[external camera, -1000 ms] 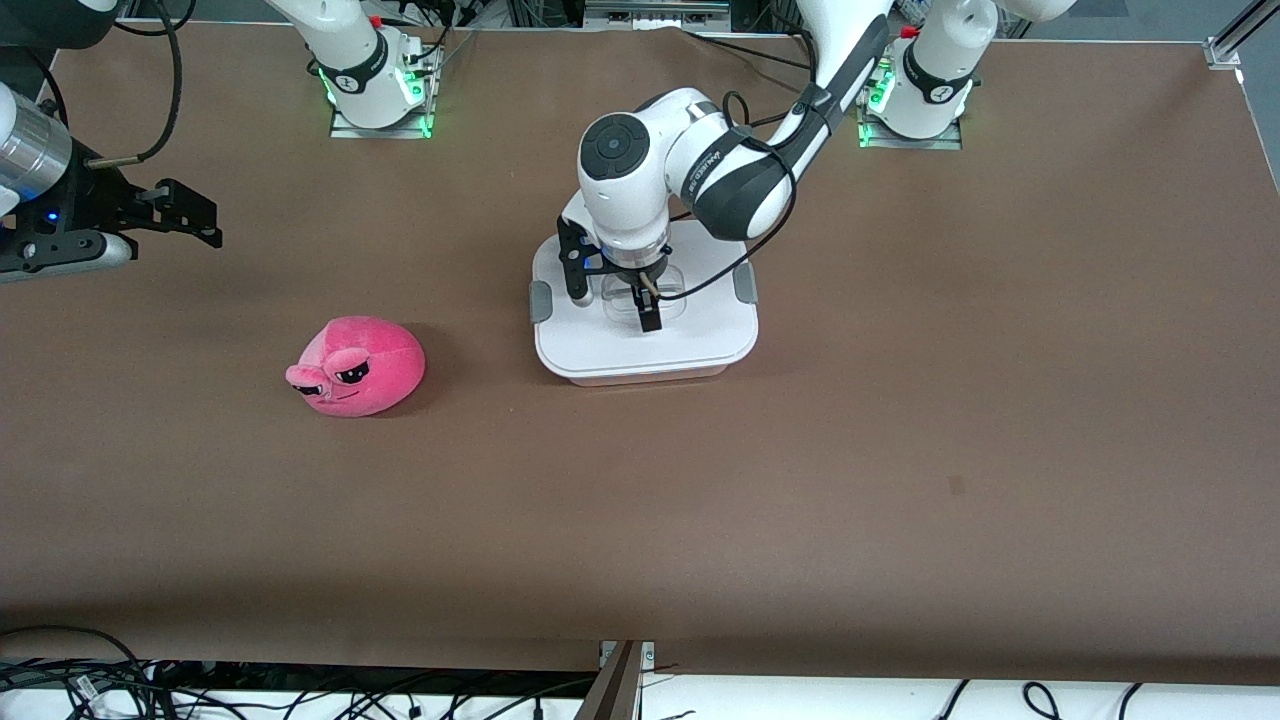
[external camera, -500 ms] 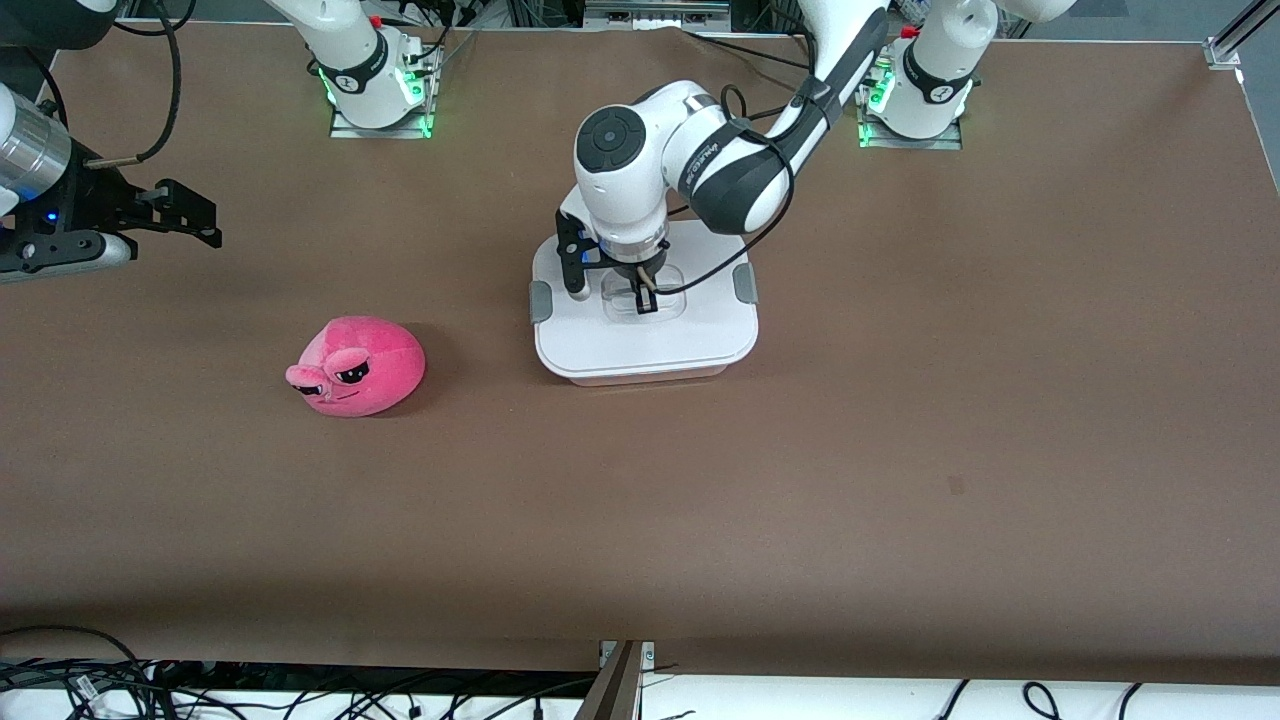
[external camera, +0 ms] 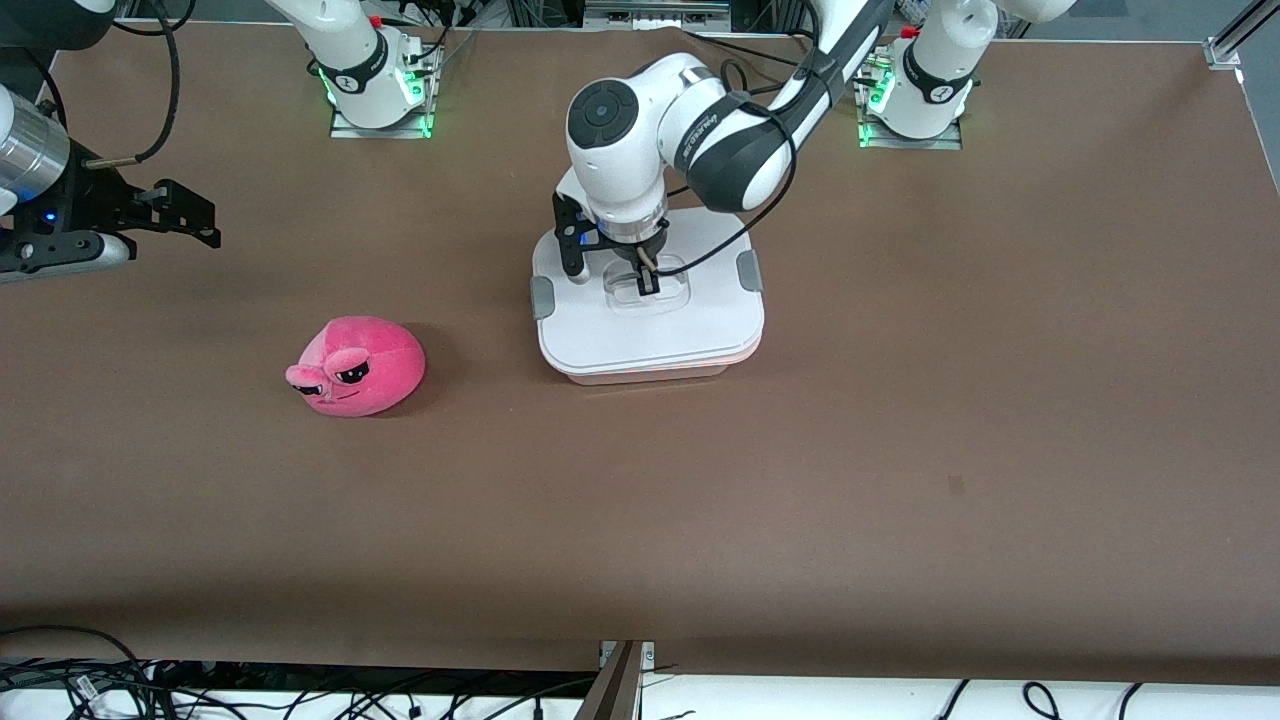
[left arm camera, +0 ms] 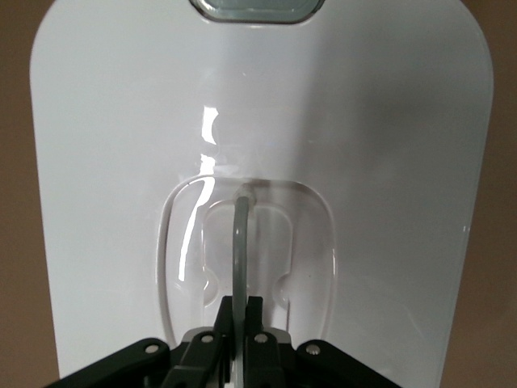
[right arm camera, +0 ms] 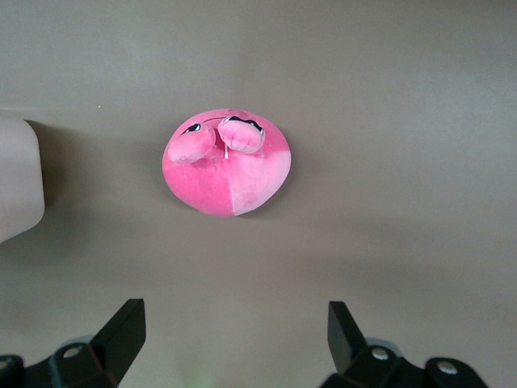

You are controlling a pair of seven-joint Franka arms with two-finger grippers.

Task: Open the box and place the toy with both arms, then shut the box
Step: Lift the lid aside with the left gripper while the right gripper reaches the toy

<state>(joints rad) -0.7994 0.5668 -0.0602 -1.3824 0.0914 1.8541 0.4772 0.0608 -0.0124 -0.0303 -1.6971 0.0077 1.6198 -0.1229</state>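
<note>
The box (external camera: 650,372) stands mid-table, its pale-pink tub showing as a thin strip under the white lid (external camera: 690,330). My left gripper (external camera: 648,283) is shut on the lid's clear handle (left arm camera: 240,242) and holds the lid raised slightly off the tub. The lid fills the left wrist view (left arm camera: 388,162). The hot-pink toy (external camera: 355,366) lies on the table toward the right arm's end; it also shows in the right wrist view (right arm camera: 228,162). My right gripper (external camera: 195,222) is open and empty, up in the air over the table at the right arm's end.
Grey clips (external camera: 541,297) sit on the lid's two short sides. The brown table (external camera: 900,450) stretches wide nearer the front camera. Cables hang past the table's near edge (external camera: 300,690). A corner of the box (right arm camera: 18,182) shows in the right wrist view.
My left gripper has risen with the lid's handle in it, and the lid has lifted off the tub so a pink strip shows beneath. The right arm and toy have not moved.
</note>
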